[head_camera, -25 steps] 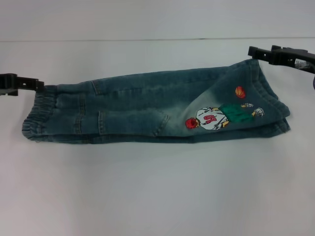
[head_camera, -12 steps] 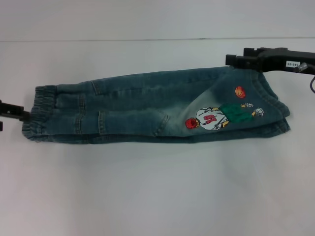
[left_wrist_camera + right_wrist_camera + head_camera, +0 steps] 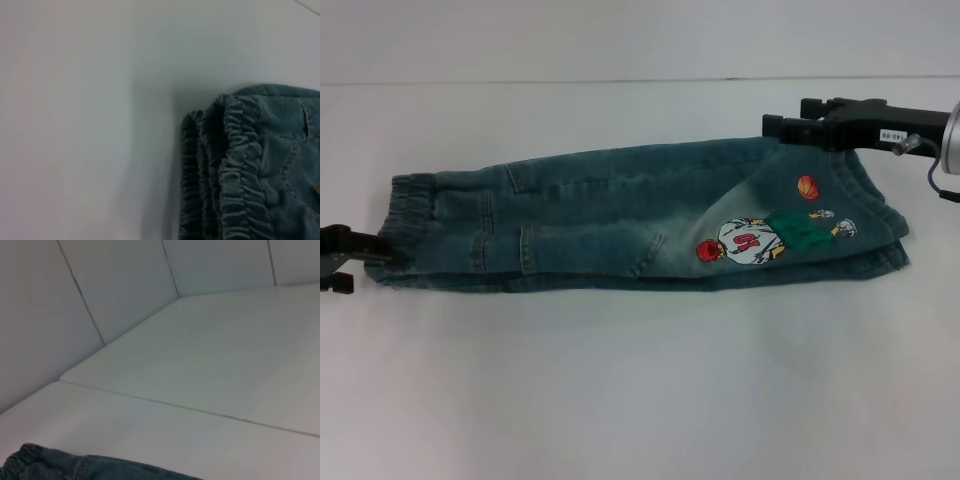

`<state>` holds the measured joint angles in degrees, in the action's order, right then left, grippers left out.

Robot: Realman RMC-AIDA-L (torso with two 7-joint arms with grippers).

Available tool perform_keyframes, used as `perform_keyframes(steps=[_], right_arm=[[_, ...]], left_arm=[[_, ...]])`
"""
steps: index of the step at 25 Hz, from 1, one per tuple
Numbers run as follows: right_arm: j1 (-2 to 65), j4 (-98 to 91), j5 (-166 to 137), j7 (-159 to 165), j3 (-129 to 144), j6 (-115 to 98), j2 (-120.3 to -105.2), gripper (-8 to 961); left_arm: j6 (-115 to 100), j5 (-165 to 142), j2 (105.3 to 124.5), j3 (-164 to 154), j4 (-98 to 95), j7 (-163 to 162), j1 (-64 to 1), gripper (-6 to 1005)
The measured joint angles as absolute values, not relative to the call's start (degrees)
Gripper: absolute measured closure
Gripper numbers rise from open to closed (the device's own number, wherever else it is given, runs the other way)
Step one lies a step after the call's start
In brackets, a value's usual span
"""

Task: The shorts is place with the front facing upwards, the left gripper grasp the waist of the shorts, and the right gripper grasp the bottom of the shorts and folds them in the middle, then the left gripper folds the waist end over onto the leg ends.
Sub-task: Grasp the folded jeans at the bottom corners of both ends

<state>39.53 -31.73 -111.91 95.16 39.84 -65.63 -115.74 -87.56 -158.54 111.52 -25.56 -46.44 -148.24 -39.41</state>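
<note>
The shorts (image 3: 590, 215) lie folded lengthwise on the white table (image 3: 640, 380), cartoon print (image 3: 760, 238) facing up. Their waist (image 3: 398, 225) points left and the leg ends (image 3: 880, 235) point right. My left gripper (image 3: 368, 265) is low at the left edge, open, its upper finger touching the near corner of the waist. The left wrist view shows the ruffled waist (image 3: 220, 165) stacked in layers. My right gripper (image 3: 785, 115), with its white sticker, hovers open over the far edge of the shorts near the bottom, holding nothing. An edge of the shorts (image 3: 100, 471) shows in the right wrist view.
A seam in the table (image 3: 620, 81) runs across the back, with a pale wall behind it. A grey cable (image 3: 942, 190) hangs from my right wrist at the right edge.
My left gripper has dropped from the far corner of the waist to its near corner. My right gripper has slid left along the far edge. The shorts have stayed still.
</note>
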Motion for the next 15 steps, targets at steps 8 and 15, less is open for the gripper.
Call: perform_keyframes(steps=[8,15], right_arm=[[39.8,-31.4,-111.9,93.7,40.0,-64.5,-116.96,108],[40.0,-31.3,-111.8,93.0,39.9,-63.4,-117.44,113]], left_arm=[[-83.3,-158.5,111.53,-25.6,-43.3,-148.4,-40.0,120],[-80.8,-158.5,111.36,-25.8,-40.5,-148.4,-40.6,122]])
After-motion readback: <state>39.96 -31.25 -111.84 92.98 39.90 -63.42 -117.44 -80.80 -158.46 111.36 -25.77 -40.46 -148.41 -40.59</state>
